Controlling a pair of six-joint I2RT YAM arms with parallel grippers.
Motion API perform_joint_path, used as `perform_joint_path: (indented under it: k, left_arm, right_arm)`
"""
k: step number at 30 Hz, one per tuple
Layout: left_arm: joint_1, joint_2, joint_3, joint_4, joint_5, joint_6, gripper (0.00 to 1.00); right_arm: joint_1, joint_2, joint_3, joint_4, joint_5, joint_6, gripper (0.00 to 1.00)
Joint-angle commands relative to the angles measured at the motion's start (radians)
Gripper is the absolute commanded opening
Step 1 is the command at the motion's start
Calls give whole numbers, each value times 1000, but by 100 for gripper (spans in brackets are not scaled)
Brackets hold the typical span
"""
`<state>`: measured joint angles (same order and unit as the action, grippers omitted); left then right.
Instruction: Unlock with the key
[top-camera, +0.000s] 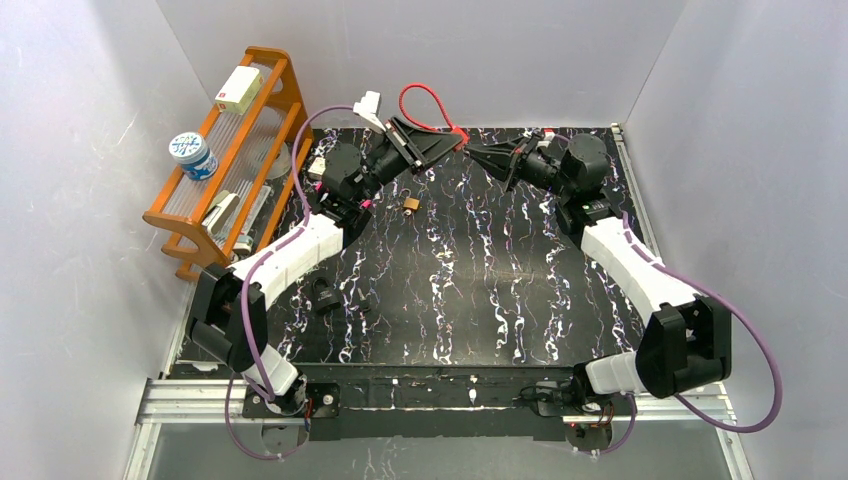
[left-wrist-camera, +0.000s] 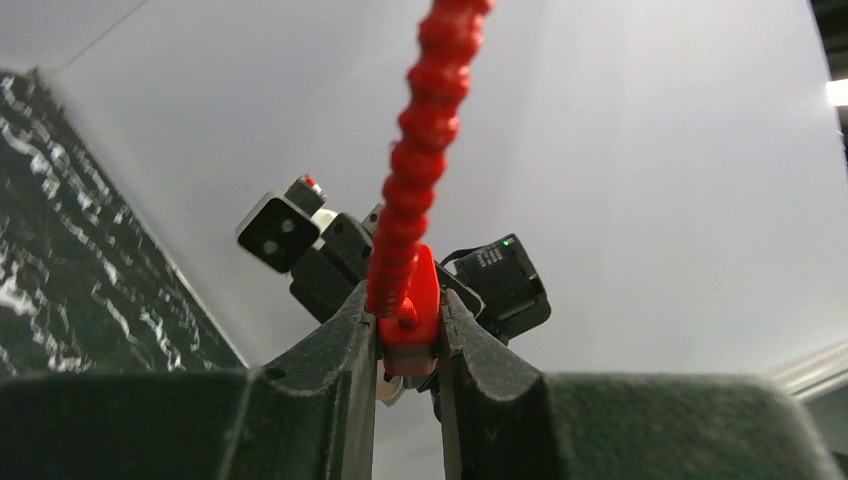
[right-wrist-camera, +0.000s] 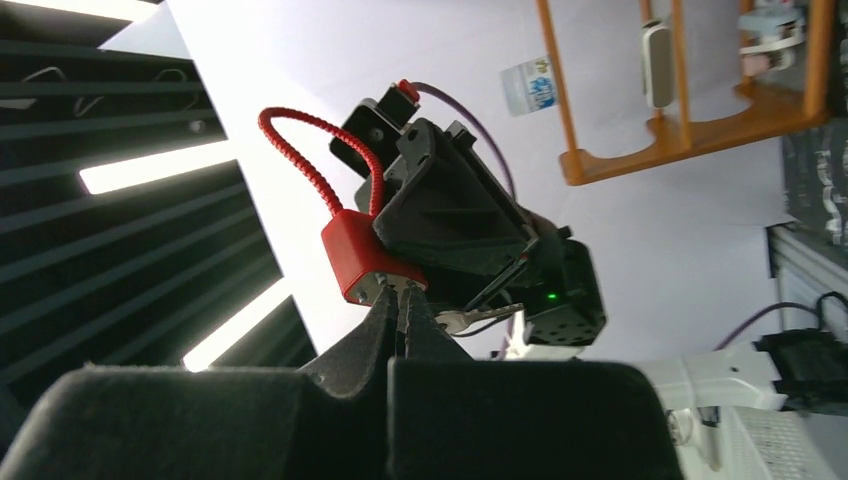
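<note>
Left jaws around red cable-loop padlock (left-wrist-camera: 410, 325)

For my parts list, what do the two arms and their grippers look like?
The left arm and right arm share one build: white boxy links between black joint housings, each trailed by a purple cable. The left gripper and right gripper are matte black with wedge-shaped fingers. A small green light glows on a wrist housing.

Nothing can be read: labels on the white box (top-camera: 238, 88) and tub (top-camera: 193, 155) are too small.
</note>
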<state>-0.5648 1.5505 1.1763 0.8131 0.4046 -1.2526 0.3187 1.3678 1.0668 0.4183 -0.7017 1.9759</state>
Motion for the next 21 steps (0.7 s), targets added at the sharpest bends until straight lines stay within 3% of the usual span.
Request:
perform_joint_path:
  k: [1, 7, 11, 15, 16, 19, 21]
  left_arm:
    - [-35, -5, 85, 276, 84, 50, 0]
    - [-35, 50, 120, 476, 78, 46, 0]
    - [-35, 110, 130, 713, 62, 2, 0]
    - [-35, 158, 154, 810, 47, -21, 0]
    - [-35, 162, 152, 818, 30, -20, 0]
    - [-35, 155, 137, 820, -3, -6, 0]
    - [-34, 146, 120, 818, -17, -4, 0]
  right_arm:
    - [50, -38, 51, 89, 33, 202, 1]
    - [70, -54, 37, 187, 71, 344, 1]
    - [94, -58, 59, 150, 58, 373, 1]
    - [100, -65, 32, 168, 66, 410, 1]
    - [101, -69, 25, 174, 74, 412, 6]
    - [101, -90, 1, 175, 102, 382, 34]
    - [95, -105, -23, 224, 135, 328, 41]
